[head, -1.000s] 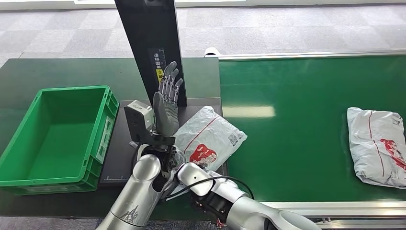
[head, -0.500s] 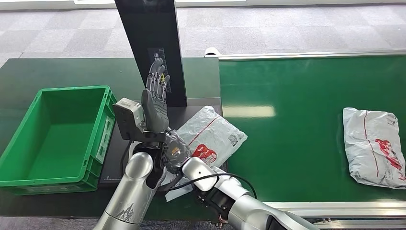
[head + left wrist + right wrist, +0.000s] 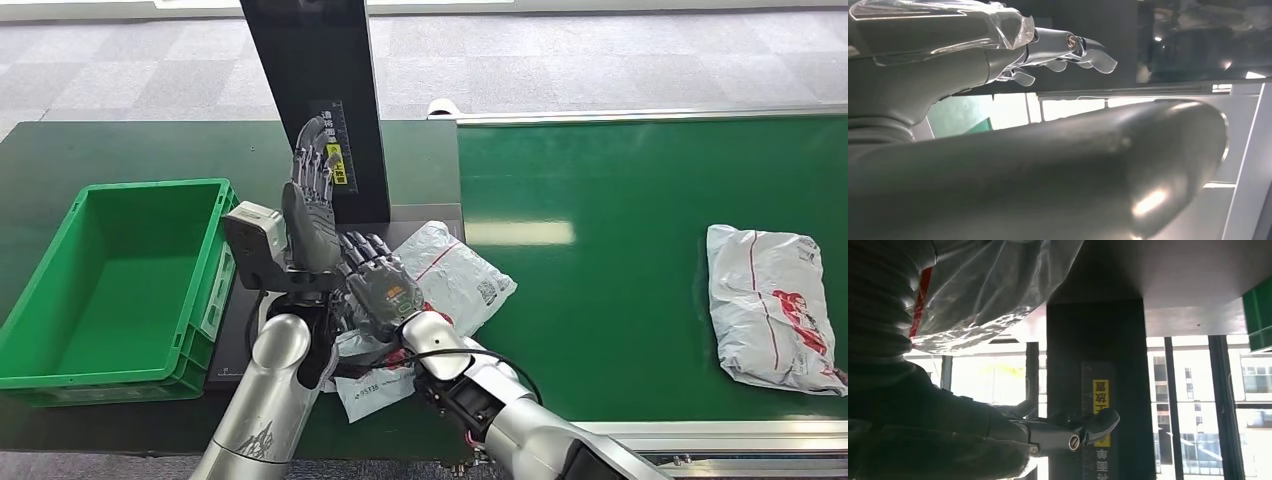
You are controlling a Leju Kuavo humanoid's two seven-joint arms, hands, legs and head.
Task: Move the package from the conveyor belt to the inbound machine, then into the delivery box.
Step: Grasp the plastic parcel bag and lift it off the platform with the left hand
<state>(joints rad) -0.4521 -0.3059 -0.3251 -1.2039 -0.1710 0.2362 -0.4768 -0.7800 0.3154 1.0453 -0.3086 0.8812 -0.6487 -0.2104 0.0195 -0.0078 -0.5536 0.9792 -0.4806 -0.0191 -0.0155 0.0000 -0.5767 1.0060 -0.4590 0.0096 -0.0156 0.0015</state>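
package (image 3: 450, 285) partly hidden under right hand (image 3: 385, 290)

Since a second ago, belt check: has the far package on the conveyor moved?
Yes. The far package has shifted left along the conveyor belt, toward the inbound machine.

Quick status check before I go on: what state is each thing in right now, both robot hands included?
Package: lying on the inbound machine's black platform, under the right robot hand.
Right robot hand: palm down on that package, grip not clear.
Left robot hand: raised, fingers straight and apart, holding nothing.
Green delivery box: upright, open-topped, empty.
Second package: lying flat on the conveyor belt, untouched.
Inbound machine: dark column upright.
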